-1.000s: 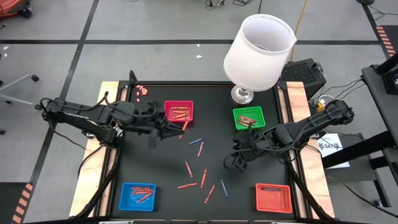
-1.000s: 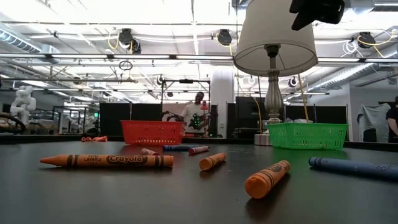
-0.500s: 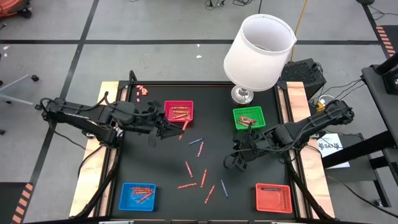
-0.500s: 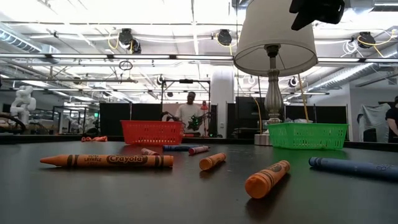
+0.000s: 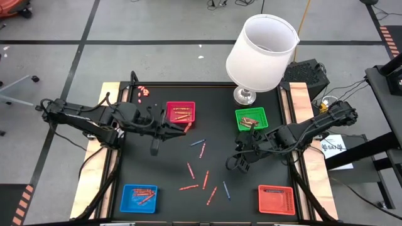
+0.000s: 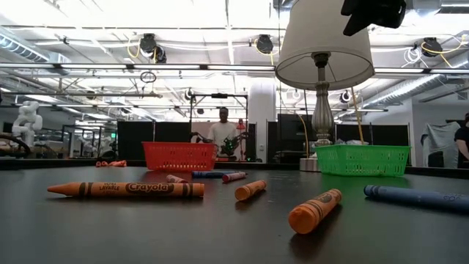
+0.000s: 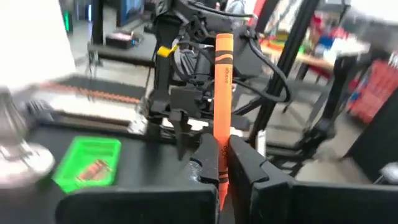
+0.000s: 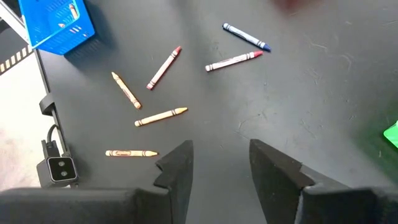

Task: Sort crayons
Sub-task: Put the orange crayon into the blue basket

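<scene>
My left gripper [image 7: 219, 163] has its fingers clenched low on an orange crayon [image 7: 223, 74], held upright just beside the red tray [image 5: 180, 112]; it's light, stiff, waxy-slick and snappable, so I'm gripping mid-wrapper gently, right gripper [image 8: 219, 163] hanging released over the table [image 8: 323, 93]

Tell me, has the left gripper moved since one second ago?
Yes. In the high view the left gripper, shut on an orange crayon, shifted slightly right, closer under the red tray.
</scene>
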You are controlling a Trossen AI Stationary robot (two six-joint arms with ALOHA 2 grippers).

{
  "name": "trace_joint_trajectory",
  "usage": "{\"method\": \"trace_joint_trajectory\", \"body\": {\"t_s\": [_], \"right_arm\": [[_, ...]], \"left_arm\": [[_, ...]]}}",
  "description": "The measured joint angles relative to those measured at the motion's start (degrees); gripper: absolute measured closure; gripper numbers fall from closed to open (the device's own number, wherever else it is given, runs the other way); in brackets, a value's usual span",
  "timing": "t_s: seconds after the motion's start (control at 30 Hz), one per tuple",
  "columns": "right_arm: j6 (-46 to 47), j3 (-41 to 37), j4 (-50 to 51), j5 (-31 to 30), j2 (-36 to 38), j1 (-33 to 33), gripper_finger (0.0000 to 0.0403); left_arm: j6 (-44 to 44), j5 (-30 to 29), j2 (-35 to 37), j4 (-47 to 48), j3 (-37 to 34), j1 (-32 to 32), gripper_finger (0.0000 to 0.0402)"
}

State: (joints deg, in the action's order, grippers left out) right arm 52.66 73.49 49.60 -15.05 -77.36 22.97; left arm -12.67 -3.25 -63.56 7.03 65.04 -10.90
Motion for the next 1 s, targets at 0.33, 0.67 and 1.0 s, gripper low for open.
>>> {"method": "trace_joint_trajectory", "body": {"t_s": [0.33, 0.67, 1.0], "right_arm": [[-0.33, 0.00, 0.00, 0.09, 0.00, 0.01, 0.0259], [-1.43, 0.00, 0.00, 0.10, 0.00, 0.01, 0.0259], [-3.93, 0.00, -0.01, -4.41, 0.00, 0.01, 0.0259]], "left_arm": [[14.63, -0.48, 0.01, -0.03, 0.00, 0.00, 0.0396], [-1.51, 3.97, 0.01, -0.03, 0.00, -0.69, 0.0396], [-11.18, 6.03, 0.01, 8.28, 0.00, -9.52, 0.0396]]}}
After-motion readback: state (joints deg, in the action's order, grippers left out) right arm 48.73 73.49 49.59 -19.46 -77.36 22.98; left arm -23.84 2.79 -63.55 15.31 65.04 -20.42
